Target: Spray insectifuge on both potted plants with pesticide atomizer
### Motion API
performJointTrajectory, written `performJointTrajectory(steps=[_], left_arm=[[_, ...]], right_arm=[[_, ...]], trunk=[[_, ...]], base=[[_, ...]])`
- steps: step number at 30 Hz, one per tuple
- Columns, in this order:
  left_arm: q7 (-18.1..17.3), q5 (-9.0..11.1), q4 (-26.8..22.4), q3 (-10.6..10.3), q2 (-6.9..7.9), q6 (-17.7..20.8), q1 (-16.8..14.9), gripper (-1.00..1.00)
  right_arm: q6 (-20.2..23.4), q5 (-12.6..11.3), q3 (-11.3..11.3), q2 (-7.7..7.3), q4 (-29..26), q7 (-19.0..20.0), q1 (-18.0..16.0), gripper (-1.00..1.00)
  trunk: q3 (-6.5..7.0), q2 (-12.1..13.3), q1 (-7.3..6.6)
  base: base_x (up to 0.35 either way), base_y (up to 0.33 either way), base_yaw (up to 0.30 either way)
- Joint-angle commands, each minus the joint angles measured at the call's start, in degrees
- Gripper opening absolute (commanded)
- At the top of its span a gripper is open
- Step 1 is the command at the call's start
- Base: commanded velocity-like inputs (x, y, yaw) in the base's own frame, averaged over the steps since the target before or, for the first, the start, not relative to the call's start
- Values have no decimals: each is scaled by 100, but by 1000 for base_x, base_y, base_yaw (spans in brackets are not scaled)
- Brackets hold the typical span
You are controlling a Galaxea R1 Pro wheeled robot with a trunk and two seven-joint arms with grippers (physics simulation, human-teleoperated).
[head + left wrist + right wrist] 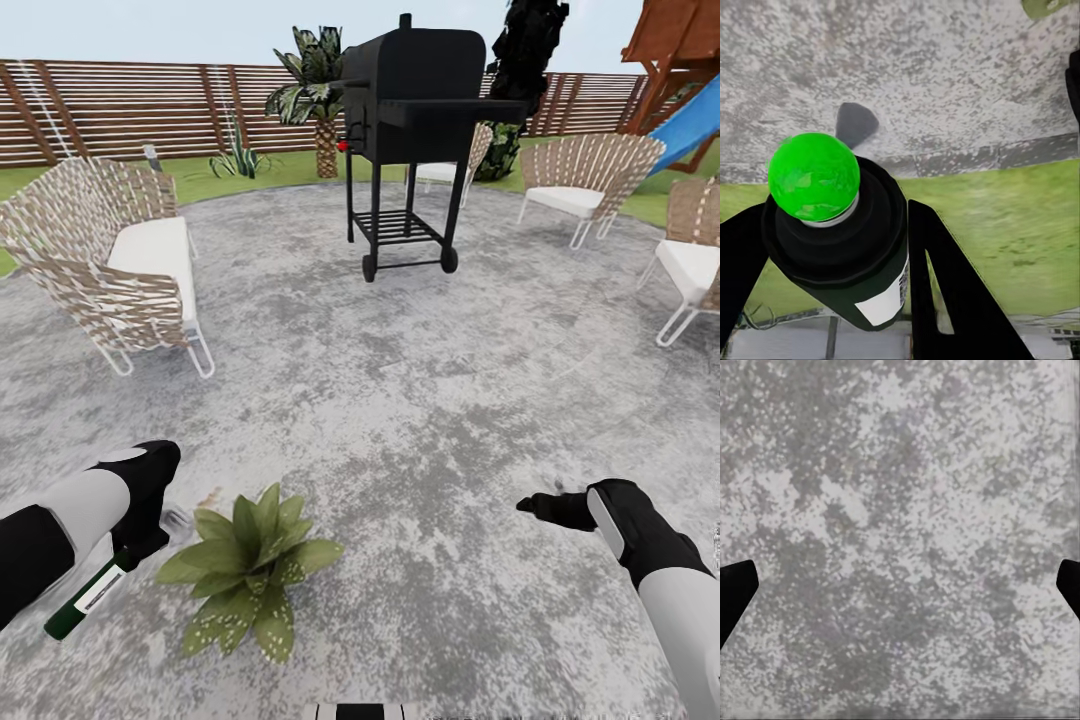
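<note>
— Atomizer first: where was it?

— The pesticide atomizer was clamped in the left gripper, low over the patio. In the left wrist view the fingers stood on either side of the dark bottle, and its top showed bright green there, not red.

— And the plant?

— One potted plant sat on the paving just beside that gripper, toward the robot's middle. The second I couldn't find.

— Which way did the bottle lie?

— Its long axis ran slanting down and outward to the robot's left, the visible end pointing away from the rosette. I couldn't tell from the head view which end carried the nozzle, so my guess was that the wrist would need turning before any spray reached the leaves.

— The other arm?

— The right gripper hung further off on the plant's far side, its fingers apart with bare paving between them. The left was clearly nearer.
</note>
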Motion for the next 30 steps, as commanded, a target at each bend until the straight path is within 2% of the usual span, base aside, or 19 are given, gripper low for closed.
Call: performJointTrajectory(steps=[1, 15, 21, 26, 30], left_arm=[[-50, -62, -22, 15, 8, 41, 2, -100], [-50, -62, -19, 11, 15, 41, 2, -100], [-50, -61, -21, 12, 11, 41, 2, -100], [-50, -64, -18, 14, 8, 41, 2, -100], [-50, -65, -17, 15, 8, 41, 2, -100]], right_arm=[[31, -19, -13, 0, -5, 4, -4, 100], [31, -18, -9, 0, -5, 4, -4, 100], [31, -19, -12, 0, -5, 4, -4, 100], [31, -18, -13, 2, -5, 4, -4, 100], [31, -19, -12, 2, -5, 4, -4, 100]], trunk=[[-4, -2, -1], [-4, -2, -1], [-4, -2, -1], [-4, -2, -1], [-4, -2, -1]], base=[[0, 217, -260], [-38, 77, -74], [-198, 196, -161], [-22, 250, -16], [-1, 262, -190]])
